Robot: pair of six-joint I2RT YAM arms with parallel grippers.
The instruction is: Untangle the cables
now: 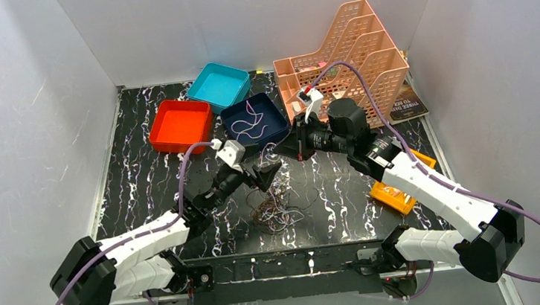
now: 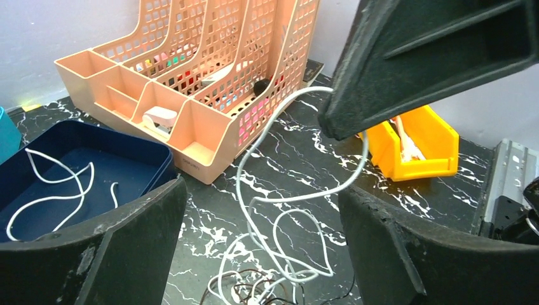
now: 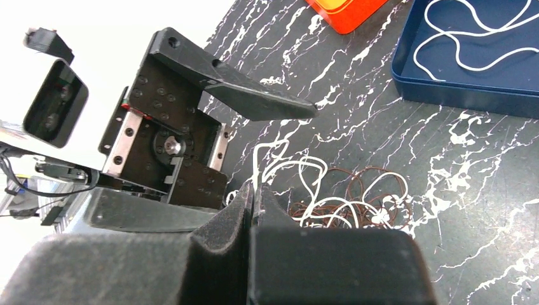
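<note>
The left claw stands wide, its two fingers far apart and nothing gripped between them, and it hangs tilted above the marbled black surface. Directly below it and slightly nearer the arm bases lies the tangle of cables, a loose knot of brown, whitish and black loops resting on the surface. The right claw is closed tight, tip to tip, just beyond the left claw's fingertips and a little higher. It pinches a white cable that drops from its tip in long curves, passes through the open gap of the left claw as the left wrist camera sees it, and ends in the knot below. From the right wrist camera the same strand climbs straight up to the pressed-together fingers, with the brown coils lying just ahead of and beneath them, and one finger of the left claw reaches across above. Beyond the left claw sits a navy tray with a few loose whitish strands lying in it, and a red tray and a teal tray lie farther off on that claw's left. Behind the right claw stands a peach file rack, and a yellow bin rests on the surface off to that claw's right.
</note>
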